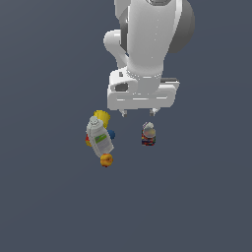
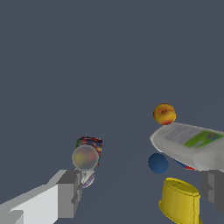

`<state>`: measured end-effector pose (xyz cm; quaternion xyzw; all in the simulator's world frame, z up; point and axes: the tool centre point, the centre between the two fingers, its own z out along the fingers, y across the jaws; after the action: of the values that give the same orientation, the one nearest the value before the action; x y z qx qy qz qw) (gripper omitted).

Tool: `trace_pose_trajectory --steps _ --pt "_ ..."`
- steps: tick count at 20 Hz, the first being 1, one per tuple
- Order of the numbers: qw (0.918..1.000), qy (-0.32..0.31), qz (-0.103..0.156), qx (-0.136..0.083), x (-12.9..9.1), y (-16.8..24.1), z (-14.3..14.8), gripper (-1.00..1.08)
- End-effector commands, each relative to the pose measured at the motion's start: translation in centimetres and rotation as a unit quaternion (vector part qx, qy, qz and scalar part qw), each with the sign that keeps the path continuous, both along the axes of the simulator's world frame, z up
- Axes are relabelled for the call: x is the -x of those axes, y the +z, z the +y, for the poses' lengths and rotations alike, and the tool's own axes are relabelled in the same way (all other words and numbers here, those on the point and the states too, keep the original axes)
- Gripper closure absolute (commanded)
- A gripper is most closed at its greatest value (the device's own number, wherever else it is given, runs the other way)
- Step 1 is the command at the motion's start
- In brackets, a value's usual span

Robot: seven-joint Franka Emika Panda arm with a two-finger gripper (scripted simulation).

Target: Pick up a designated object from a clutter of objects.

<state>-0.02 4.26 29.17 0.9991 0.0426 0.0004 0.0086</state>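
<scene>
The white two-fingered gripper (image 1: 139, 112) is held above the dark floor with its jaws spread wide and nothing between them — one grey fingertip (image 2: 69, 192) is seen close beside the dark red-and-blue can with a grey round top (image 1: 148, 136), the other near the heap. The designated object, a small whitish-grey lumpy rounded thing (image 2: 88, 178), is only glimpsed in the wrist view, tucked just beside the can's base and partly hidden by that fingertip; in the exterior view it shows as a small whitish lump just behind the can's round grey top. Well apart from it, toward the exterior view's left, the clutter is packed tight: a long white bottle with a green label (image 1: 100, 138), a yellow cup-like piece (image 1: 102, 116), a blue ball (image 2: 158, 163), a red bit (image 1: 88, 142) and a small orange ball (image 1: 106, 160). The risk is judged to lie in the can — if the jaws are lowered off-centre, it may be clamped or toppled instead, and the lumpy target nudged away. No writing on the bottle's label or the can's wrap can be read; both are too blurred.
</scene>
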Motion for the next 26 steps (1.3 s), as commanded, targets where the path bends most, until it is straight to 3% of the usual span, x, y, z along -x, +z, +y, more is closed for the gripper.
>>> trace_pose_trajectory --steps 1,9,18,26 --pt "0.9999 0.012 0.000 0.000 0.4 -1.4 0.6 -0.92" --pt "0.9977 0.068 0.001 0.001 3.1 -7.8 3.5 -0.92" --pt "0.9899 0.142 0.002 -0.002 8.3 -15.1 6.6 -0.92" --pt "0.9819 0.189 0.002 -0.006 12.5 -19.0 8.1 -0.92"
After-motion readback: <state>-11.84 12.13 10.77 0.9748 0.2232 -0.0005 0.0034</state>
